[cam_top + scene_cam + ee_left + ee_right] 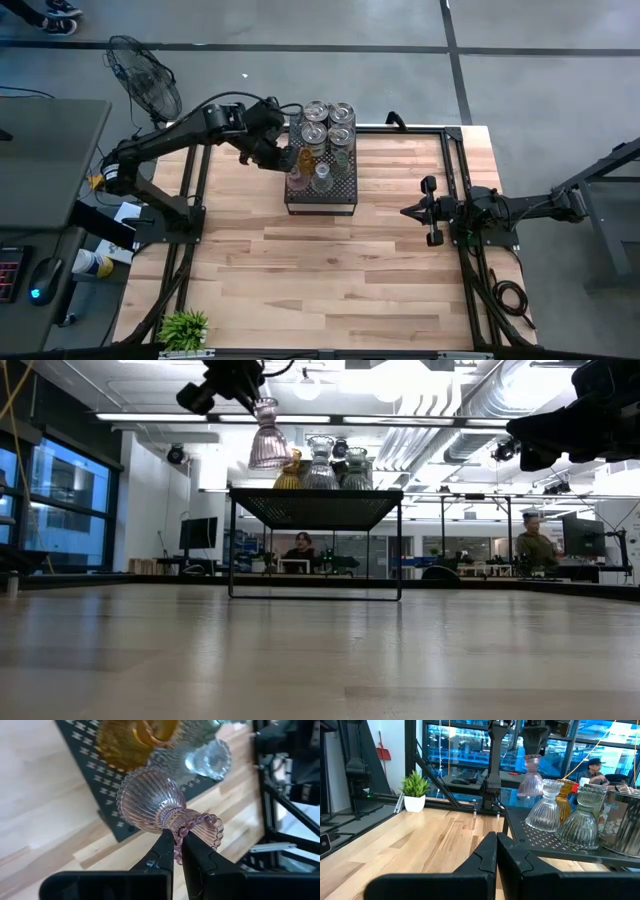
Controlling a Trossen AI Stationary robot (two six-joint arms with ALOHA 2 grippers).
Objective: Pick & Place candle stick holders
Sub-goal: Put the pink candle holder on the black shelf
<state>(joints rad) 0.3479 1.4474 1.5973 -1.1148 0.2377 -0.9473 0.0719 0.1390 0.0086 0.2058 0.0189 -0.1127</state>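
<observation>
ribbed pinkish glass holder (150, 802) glints glossy beside a translucent amber glass holder (131, 740); below, a matt black perforated metal tray (322, 199) stands on a smooth, pale wood-plank table (330, 270).

Holders (328, 125) on tray (321, 206) at table's far edge, plant (184, 327) at near-left corner

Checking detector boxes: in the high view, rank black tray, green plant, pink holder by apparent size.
1. black tray
2. green plant
3. pink holder, held by the left gripper; smallest by far
</observation>
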